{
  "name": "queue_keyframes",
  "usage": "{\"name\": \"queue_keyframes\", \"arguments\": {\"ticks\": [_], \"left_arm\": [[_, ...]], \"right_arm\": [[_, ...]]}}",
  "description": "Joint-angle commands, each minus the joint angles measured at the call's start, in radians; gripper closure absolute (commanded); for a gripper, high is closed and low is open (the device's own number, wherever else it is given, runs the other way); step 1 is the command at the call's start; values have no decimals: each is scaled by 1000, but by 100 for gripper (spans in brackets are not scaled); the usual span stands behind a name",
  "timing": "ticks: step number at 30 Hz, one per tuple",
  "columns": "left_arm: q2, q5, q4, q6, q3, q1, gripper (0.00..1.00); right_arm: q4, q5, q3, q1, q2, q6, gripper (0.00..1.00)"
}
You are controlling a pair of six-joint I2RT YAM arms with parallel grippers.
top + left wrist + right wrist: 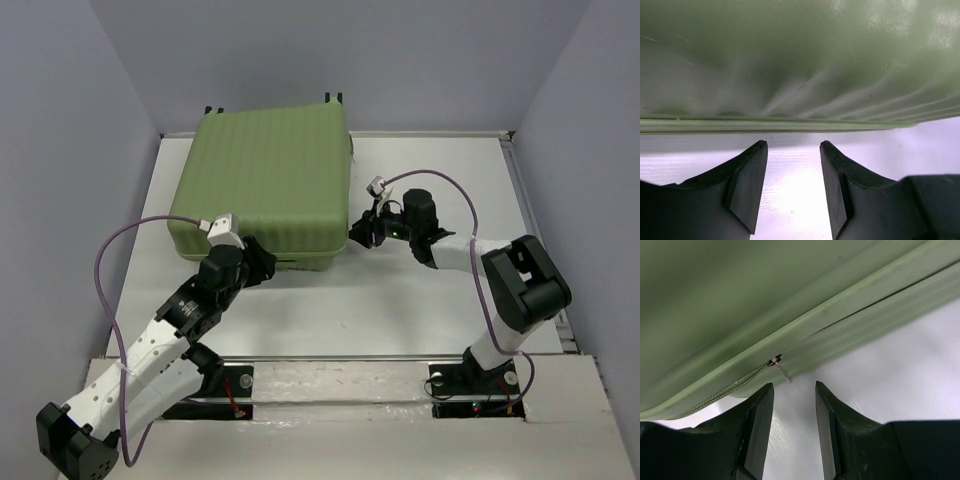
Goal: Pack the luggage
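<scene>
The light-green ribbed luggage [265, 185] lies closed and flat on the white table, its wheels at the far edge. My left gripper [262, 262] is open and empty at its near side; the left wrist view shows the shell and zipper seam [790, 127] just ahead of the fingertips. My right gripper [358, 233] is open and empty at the luggage's near right corner. In the right wrist view a small metal zipper slider and pull [779, 365] hang from the seam just above the gap between the fingers, untouched. The zipper tape [720, 392] runs left of it.
Grey walls enclose the white table [430, 300]. Purple cables loop off both wrists. The arm bases sit on a white rail [340, 385] at the near edge. Black caster wheels [332, 97] stick out at the luggage's far edge.
</scene>
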Motion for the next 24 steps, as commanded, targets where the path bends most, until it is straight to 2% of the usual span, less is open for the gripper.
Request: {"name": "queue_keyframes", "arguments": {"ticks": [1, 5, 10, 17, 21, 22, 24], "left_arm": [[16, 90, 66, -30, -21, 6, 43], [28, 171, 97, -10, -33, -11, 46], [51, 191, 119, -16, -65, -43, 46], [160, 210, 235, -27, -79, -63, 44], [215, 195, 339, -32, -72, -97, 44], [227, 188, 387, -33, -69, -102, 44], [267, 178, 453, -32, -59, -106, 42]], "right_arm": [[97, -148, 48, 3, 45, -48, 55], [116, -179, 60, -6, 73, -59, 56], [201, -199, 68, -6, 90, -31, 56], [207, -228, 91, -6, 110, -39, 57], [286, -289, 100, -6, 136, 35, 74], [308, -289, 85, -6, 139, 49, 89], [372, -286, 51, -6, 128, 102, 93]]}}
